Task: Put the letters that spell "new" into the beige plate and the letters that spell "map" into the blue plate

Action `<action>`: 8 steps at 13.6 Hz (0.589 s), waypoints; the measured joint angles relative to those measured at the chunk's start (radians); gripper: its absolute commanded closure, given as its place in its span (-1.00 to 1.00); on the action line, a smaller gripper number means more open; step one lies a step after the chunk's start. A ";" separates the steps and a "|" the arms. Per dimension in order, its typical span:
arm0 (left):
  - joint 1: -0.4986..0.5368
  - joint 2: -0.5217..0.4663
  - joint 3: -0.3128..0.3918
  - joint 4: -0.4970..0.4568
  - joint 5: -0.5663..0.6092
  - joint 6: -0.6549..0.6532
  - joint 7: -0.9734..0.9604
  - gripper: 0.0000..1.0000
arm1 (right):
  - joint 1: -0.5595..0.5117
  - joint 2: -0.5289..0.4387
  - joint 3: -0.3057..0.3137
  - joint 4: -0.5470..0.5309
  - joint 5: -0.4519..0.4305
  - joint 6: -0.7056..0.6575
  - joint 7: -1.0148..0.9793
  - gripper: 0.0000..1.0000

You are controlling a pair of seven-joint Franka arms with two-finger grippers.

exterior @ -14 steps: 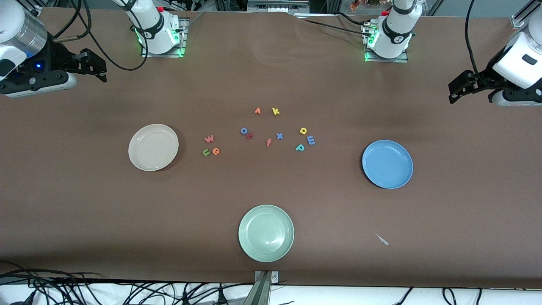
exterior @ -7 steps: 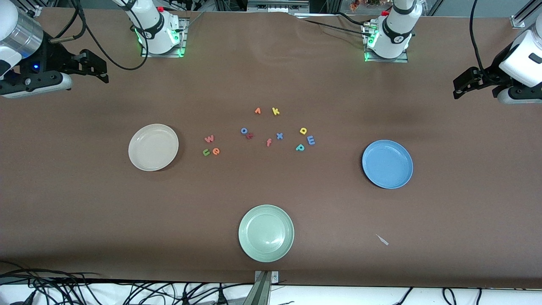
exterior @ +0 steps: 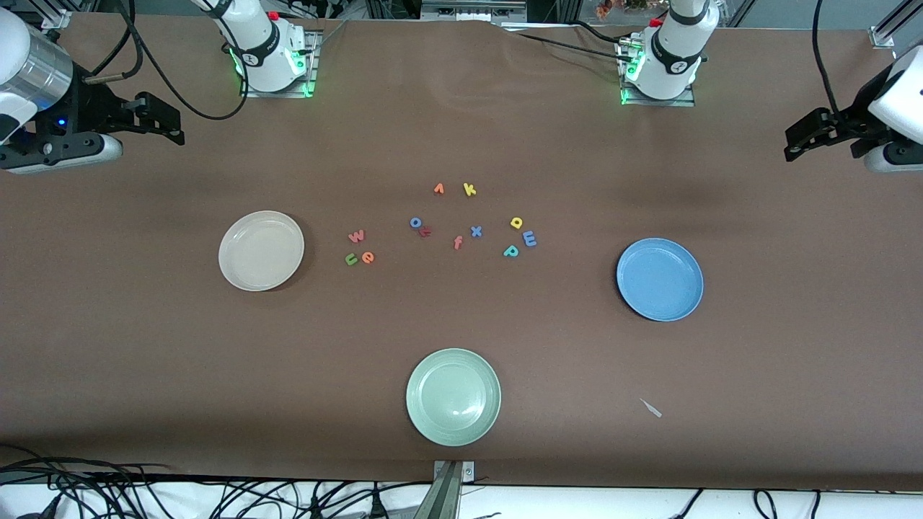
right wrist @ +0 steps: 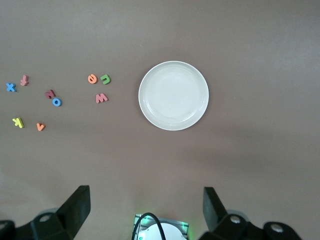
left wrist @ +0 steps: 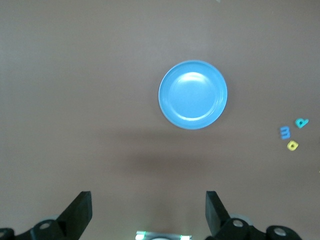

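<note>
The left arm has drifted outward; left end effector (left wrist: 147, 212) and right end effector (right wrist: 145, 210) gape, empty.

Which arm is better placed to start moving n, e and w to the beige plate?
Right, probably: its open right gripper hangs at the beige plate's end, and the w lies beside that plate.

Front view: high over the desk (exterior: 144, 360), facing both bases. Wrist views: straight down from high up, sharing with it the blue plate (left wrist: 193, 94) and the beige plate (right wrist: 173, 95).
</note>
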State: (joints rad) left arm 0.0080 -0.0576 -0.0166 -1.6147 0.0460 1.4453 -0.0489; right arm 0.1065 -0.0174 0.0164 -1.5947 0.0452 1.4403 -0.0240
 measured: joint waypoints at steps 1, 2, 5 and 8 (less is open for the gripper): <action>0.017 0.000 0.000 0.001 0.000 -0.013 0.023 -1.00 | 0.000 0.000 0.000 -0.002 0.000 0.000 0.022 -1.00; 0.036 0.000 0.002 0.002 -0.006 -0.017 0.050 -1.00 | 0.000 0.000 0.000 -0.005 0.000 0.000 0.034 -1.00; 0.078 0.000 0.003 0.006 -0.047 -0.017 0.101 -1.00 | 0.000 0.000 0.001 -0.012 0.000 0.000 0.052 -1.00; 0.076 0.001 -0.022 0.016 -0.051 -0.017 0.102 -1.00 | 0.001 0.000 0.004 -0.013 0.000 0.002 0.055 -1.00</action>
State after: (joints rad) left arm 0.0844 -0.0565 -0.0385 -1.5983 -0.0047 1.4285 0.0532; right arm 0.1072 -0.0176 0.0200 -1.6073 0.0452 1.4428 0.0313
